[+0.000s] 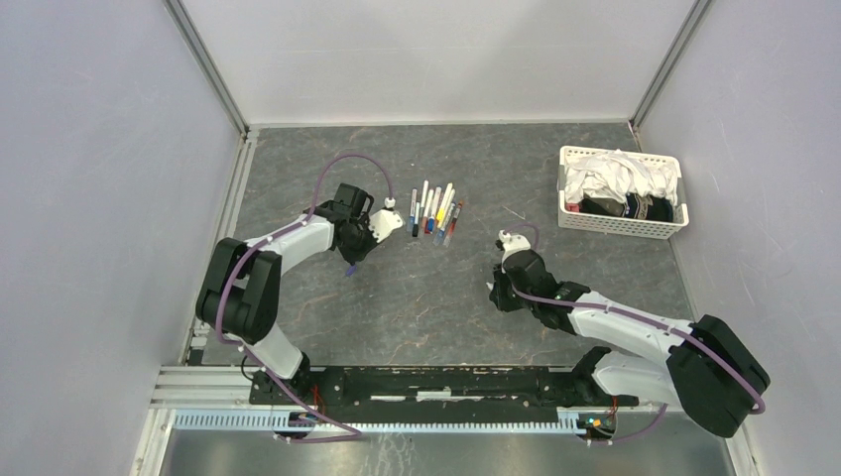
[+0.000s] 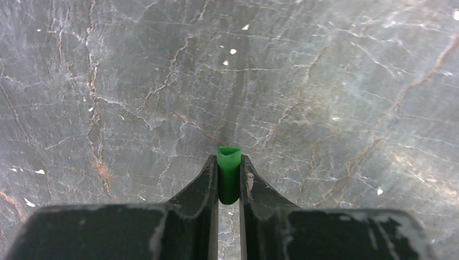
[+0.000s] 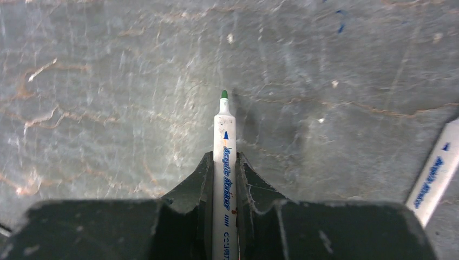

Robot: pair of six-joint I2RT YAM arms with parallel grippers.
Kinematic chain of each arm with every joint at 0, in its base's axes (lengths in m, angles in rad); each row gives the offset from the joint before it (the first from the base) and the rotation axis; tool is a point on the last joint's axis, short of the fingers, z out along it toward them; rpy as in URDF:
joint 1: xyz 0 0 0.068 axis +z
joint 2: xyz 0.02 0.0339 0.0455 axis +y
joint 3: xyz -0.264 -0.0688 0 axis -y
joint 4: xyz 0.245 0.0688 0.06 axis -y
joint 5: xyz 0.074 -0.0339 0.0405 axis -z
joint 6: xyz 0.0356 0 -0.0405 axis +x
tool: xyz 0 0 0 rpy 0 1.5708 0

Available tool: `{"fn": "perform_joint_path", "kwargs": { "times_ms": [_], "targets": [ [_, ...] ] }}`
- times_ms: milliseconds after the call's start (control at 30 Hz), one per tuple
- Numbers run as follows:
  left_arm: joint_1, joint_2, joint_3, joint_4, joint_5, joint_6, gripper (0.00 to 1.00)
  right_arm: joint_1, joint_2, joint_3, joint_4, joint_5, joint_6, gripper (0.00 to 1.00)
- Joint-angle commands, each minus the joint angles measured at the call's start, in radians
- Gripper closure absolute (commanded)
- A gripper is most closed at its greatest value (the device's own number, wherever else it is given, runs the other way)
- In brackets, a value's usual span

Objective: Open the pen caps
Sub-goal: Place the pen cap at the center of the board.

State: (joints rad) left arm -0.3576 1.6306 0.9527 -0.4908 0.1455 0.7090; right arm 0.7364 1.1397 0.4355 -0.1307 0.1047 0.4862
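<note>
Left pincer (image 2: 229,162) grips green cap (image 2: 229,176); right pincer (image 3: 224,161) grips uncapped pen (image 3: 223,124); arms apart.

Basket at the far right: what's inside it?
The white basket holds crumpled white cloth and dark items partly under it; whatever lies beneath them is covered.

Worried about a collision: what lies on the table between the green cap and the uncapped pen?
Nothing; the top view shows bare table between the green cap and uncapped pen.
</note>
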Motion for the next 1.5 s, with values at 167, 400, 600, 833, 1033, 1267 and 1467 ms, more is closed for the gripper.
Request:
{"fn": "perform_joint_path", "kwargs": {
  "times_ms": [167,400,600,833,1033,1267,1467],
  "targets": [
    [0.003,0.006,-0.005,0.098,-0.077,-0.095,0.68,0.004,0.025,-0.033,0.193,0.213,0.094,1.0],
    [0.034,-0.028,0.098,-0.037,-0.001,-0.138,0.49,0.047,0.109,-0.05,0.228,0.247,0.131,1.0],
    [0.066,-0.058,0.258,-0.22,0.053,-0.175,0.33,0.114,0.162,-0.037,0.214,0.276,0.158,0.81],
    [0.086,-0.203,0.309,-0.27,0.13,-0.196,0.18,0.161,0.188,-0.031,0.147,0.299,0.204,0.62],
    [0.091,-0.262,0.333,-0.307,0.156,-0.206,0.17,0.163,0.117,-0.022,0.059,0.313,0.212,0.6],
    [0.091,-0.292,0.323,-0.325,0.16,-0.222,0.17,0.126,-0.048,0.028,-0.055,0.312,0.179,0.49],
    [0.092,-0.319,0.32,-0.349,0.156,-0.243,0.0,0.046,-0.035,0.139,-0.096,0.255,0.106,0.47]
  ]
}}
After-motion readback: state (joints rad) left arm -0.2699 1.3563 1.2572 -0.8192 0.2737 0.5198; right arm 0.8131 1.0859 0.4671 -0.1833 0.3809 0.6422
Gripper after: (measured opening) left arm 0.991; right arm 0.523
